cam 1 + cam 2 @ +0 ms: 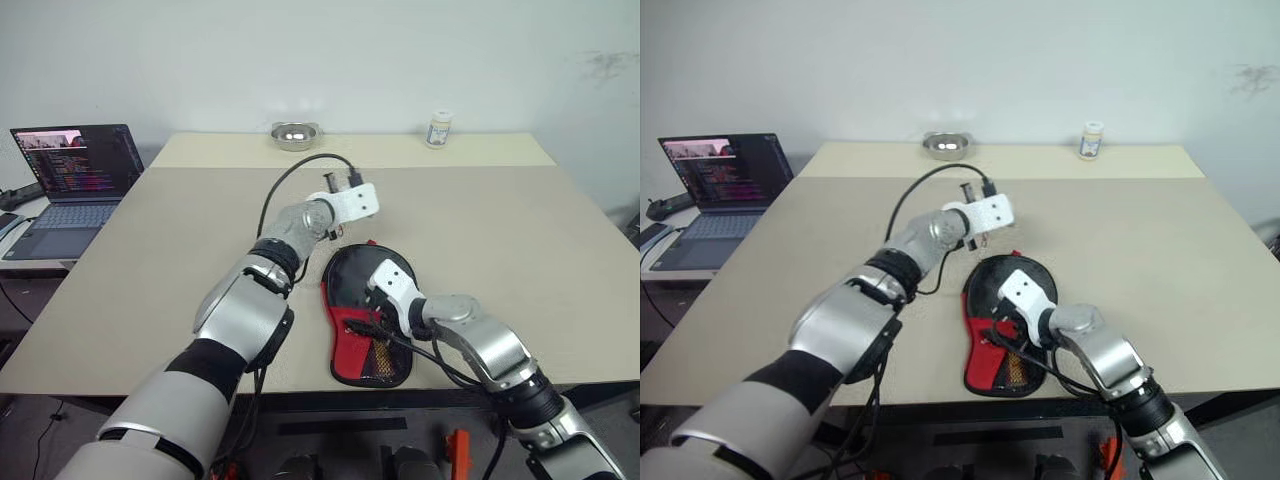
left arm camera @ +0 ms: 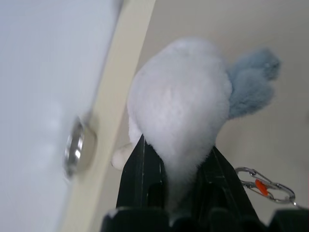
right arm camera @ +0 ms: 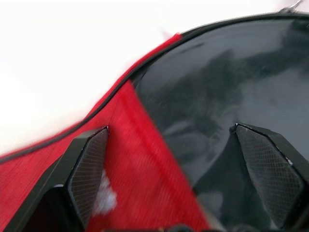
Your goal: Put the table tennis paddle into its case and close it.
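The left claw (image 2: pixel 178 145) is clamping its two black ribbed fingers (image 2: pixel 137 179) together on a white fluffy plush toy (image 2: pixel 178 96). The toy is rounded and furry, with soft grey ear-like tufts sticking out on the far side of the claw. A silver metal carabiner (image 2: pixel 265 186) with an orange part is hanging just beside one finger. Beyond this claw, near the table's far edge, a shiny round steel bowl (image 1: pixel 295 135) is sitting.

The right claw (image 3: pixel 170 128) is holding its fingers wide apart, their pads (image 3: pixel 87 179) showing a fine cross-hatched texture. It is hovering just over the case (image 1: pixel 365 320), which is lying flat on the smooth beige table (image 1: pixel 500 230) directly beneath it, close to the near edge. Under one finger the woven red fabric is showing, edged by thin black piping. Under the other a smooth, slightly glossy black rounded surface is spreading, and I cannot tell whether that is the table tennis paddle's rubber or the cover's own fabric. The case's narrow end, red with dark mesh, is pointing back behind the claw.

Well beyond the right claw a small white bottle (image 1: pixel 438 129) is standing upright. Well off to the outer side of the left claw an open laptop (image 1: pixel 75 170) is glowing.
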Controlling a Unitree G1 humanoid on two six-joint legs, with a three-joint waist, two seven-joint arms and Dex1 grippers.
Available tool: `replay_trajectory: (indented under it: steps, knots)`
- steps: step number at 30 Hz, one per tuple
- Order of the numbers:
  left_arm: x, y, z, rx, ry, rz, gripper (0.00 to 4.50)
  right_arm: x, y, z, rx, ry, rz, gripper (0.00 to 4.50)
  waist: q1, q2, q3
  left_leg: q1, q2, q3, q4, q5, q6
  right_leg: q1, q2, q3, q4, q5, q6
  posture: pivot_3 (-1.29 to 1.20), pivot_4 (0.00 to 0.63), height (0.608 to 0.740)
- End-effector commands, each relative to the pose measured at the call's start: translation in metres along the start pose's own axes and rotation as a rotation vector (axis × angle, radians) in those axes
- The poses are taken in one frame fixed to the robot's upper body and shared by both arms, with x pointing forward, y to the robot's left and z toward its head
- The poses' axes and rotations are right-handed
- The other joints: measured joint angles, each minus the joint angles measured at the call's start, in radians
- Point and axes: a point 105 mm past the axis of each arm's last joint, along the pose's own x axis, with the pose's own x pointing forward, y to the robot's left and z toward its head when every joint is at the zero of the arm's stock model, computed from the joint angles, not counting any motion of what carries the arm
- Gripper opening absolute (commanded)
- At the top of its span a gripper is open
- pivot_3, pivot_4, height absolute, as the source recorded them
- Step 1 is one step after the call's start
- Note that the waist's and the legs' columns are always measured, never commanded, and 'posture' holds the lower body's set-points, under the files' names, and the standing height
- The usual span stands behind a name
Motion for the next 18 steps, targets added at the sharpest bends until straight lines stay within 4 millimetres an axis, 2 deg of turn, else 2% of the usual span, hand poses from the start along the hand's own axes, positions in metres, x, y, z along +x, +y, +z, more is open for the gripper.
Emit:
replay_trajectory:
  steps: [1,5,9,13,18]
  knots:
    - [0.0,0.026,0.046,0.173,-0.129,0.096,0.29,0.006,0.026,-0.061,0.133,0.226,0.091,4.5,0.001,0.0,0.0,0.0,0.0,0.0,0.0,0.0,0.0,0.0,0.0,0.0,0.0,0.0,0.0,0.0,0.15,0.74]
    - [0.003,-0.005,0.095,0.276,-0.291,0.021,0.29,0.008,0.033,-0.06,0.147,0.223,0.098,4.5,0.003,-0.001,-0.001,0.0,0.0,-0.001,0.0,0.0,0.0,0.001,0.0,-0.001,-0.002,0.0,0.0,0.0,0.15,0.74]
    - [-0.001,-0.027,0.134,0.31,-0.428,-0.043,0.29,0.01,0.036,-0.059,0.155,0.218,0.098,4.5,0.004,-0.001,-0.001,0.001,0.0,-0.001,0.0,0.0,0.0,0.004,0.0,-0.002,-0.004,0.0,0.0,0.0,0.15,0.74]
    - [-0.006,-0.039,0.159,0.318,-0.518,-0.079,0.29,0.011,0.037,-0.058,0.162,0.212,0.096,4.5,0.003,0.0,-0.001,0.006,0.001,-0.001,-0.003,0.0,0.0,0.008,0.0,-0.002,-0.005,-0.001,0.001,0.0,0.15,0.74]
    - [-0.011,-0.05,0.174,0.302,-0.584,-0.124,0.29,0.011,0.037,-0.058,0.163,0.209,0.089,4.5,0.002,0.002,-0.002,0.01,0.001,-0.002,-0.003,-0.001,0.001,0.013,0.0,-0.003,-0.008,-0.004,0.006,0.0,0.15,0.74]
